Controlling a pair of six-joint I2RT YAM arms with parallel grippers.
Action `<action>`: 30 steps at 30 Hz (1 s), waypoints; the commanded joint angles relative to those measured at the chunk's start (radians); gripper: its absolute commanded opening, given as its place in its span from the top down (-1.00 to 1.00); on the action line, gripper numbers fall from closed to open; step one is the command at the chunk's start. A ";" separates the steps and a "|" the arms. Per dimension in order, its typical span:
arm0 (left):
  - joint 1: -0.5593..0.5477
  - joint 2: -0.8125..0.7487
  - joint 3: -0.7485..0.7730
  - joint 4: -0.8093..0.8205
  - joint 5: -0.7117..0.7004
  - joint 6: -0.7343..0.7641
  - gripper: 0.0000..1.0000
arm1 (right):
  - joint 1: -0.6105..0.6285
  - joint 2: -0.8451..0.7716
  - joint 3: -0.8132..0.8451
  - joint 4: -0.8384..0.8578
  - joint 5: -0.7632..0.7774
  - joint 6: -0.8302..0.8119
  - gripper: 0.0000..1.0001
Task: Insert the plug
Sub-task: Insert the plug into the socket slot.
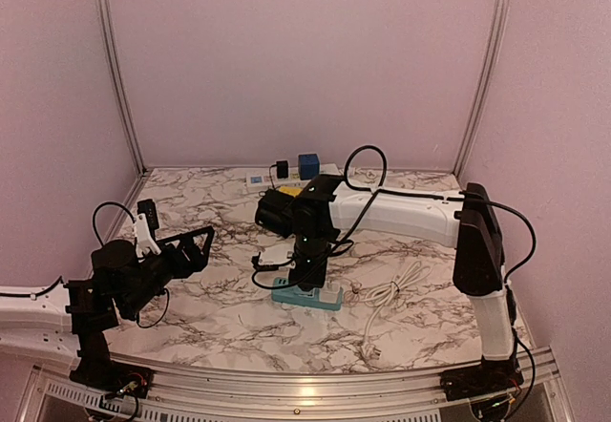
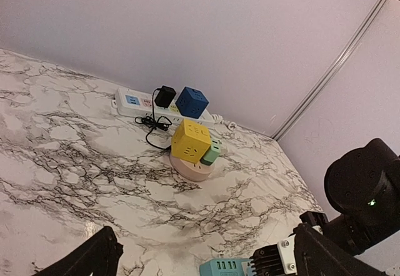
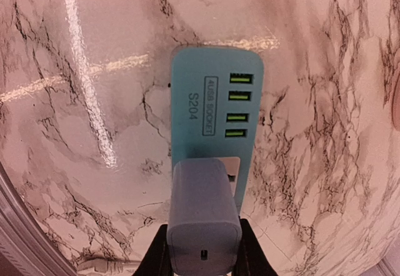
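Between the fingers of the right claw (image 3: pixel 203 251): plug (image 3: pixel 203 216), gripped, directly over the socket end of the teal strip (image 3: pixel 212 113) on the marble surface (image 3: pixel 94 132). Well apart, left claw (image 2: pixel 206 232) wide, holding nothing.

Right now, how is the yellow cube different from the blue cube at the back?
The yellow cube is bright yellow; the blue cube is dark blue. The yellow cube sits on a round pink base; the blue cube sits at the white power strip. A small green block touches the yellow cube; a black adapter is beside the blue cube. Both are cubes with socket slots.
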 commanded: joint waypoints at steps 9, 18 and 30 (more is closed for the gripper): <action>0.006 -0.011 -0.020 0.017 -0.020 -0.013 -0.98 | 0.027 -0.030 -0.016 -0.029 0.006 0.023 1.00; 0.006 -0.014 -0.027 0.022 -0.018 -0.021 -0.98 | 0.037 -0.021 -0.032 -0.033 0.028 0.033 1.00; 0.006 -0.035 -0.040 0.018 -0.024 -0.025 -0.98 | 0.028 -0.023 -0.086 0.030 0.023 0.049 1.00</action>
